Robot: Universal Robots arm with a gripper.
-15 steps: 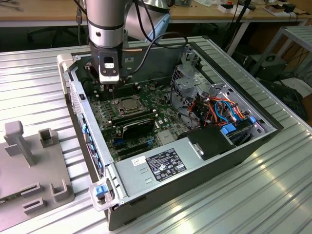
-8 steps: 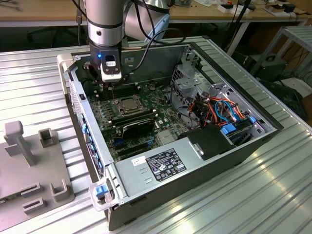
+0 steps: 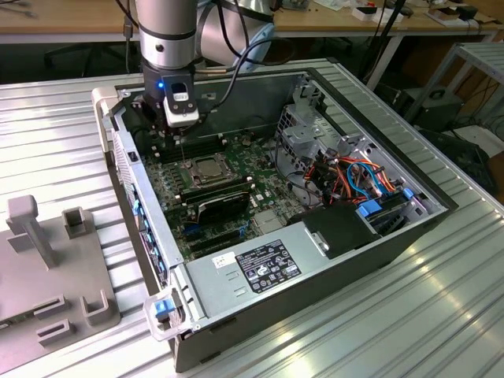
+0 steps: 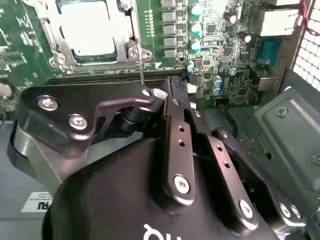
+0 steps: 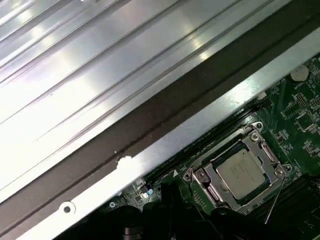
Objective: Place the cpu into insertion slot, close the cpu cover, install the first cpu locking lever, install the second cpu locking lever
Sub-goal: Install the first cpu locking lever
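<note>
Cpu (image 5: pixel 243 171) flat, face-up beneath closed cpu cover (image 5: pixel 210 186)

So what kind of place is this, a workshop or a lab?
Probably a robotics lab or test bench: a robot arm hangs over an open desktop computer case on a ribbed aluminium table, with wooden workbenches and cables behind.

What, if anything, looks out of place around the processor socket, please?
The cpu sits under the lowered cpu cover, but one thin locking lever stands up off the board beside it, rising towards the gripper, rather than lying latched flat. Nothing looks damaged.
</note>
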